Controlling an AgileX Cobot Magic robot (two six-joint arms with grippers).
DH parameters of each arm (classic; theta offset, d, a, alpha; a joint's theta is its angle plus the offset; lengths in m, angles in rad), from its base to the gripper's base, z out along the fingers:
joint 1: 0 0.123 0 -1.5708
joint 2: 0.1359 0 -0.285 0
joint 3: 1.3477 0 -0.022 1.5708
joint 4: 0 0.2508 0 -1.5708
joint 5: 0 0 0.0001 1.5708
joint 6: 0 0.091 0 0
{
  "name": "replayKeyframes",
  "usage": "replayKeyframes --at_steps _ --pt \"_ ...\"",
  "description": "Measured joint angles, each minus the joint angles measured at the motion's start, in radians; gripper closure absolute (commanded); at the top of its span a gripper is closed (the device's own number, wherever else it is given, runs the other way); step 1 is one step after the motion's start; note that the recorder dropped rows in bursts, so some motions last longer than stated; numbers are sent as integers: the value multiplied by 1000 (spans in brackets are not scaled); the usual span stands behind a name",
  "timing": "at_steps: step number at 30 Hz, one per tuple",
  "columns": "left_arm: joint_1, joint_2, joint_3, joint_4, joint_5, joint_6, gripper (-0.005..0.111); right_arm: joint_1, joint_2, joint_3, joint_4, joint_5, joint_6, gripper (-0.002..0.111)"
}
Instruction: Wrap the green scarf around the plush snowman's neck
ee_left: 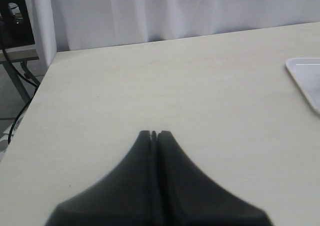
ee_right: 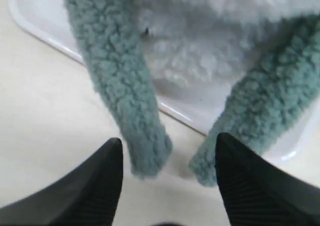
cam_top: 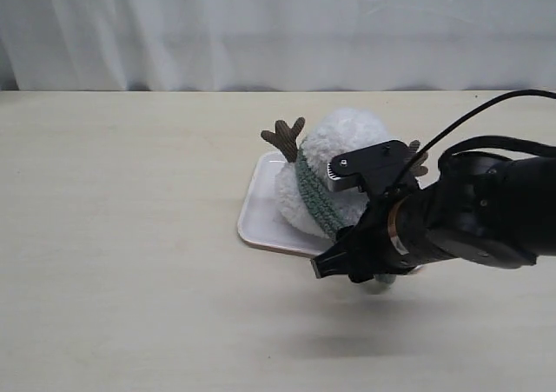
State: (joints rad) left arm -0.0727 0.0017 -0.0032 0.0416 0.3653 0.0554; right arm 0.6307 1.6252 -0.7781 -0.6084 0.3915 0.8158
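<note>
On the white tray (cam_top: pixel 259 202) lies the plush snowman (cam_top: pixel 347 140), the green scarf (cam_top: pixel 314 196) around its neck, both ends trailing onto the table (cam_top: pixel 130 235). The right gripper (ee_right: pixel 169 138) has its fingers spread and released at those ends. The left gripper (ee_left: pixel 155 133) is clenched on nothing.

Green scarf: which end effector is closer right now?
Right. The right end effector, open, sits at the two loose ends of the green scarf. The left end effector, shut, is over the table off to the side, clear of the tray.
</note>
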Motion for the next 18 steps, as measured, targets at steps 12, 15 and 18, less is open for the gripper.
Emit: replayKeyframes --at_steps 12,15,18 --pt "0 0 0 0 0 0 107 0 -45 0 71 169 -42 53" --pt "0 0 0 0 0 0 107 0 -38 0 -46 135 78 53" --pt "0 0 0 0 0 0 107 0 0 0 -181 126 244 53"
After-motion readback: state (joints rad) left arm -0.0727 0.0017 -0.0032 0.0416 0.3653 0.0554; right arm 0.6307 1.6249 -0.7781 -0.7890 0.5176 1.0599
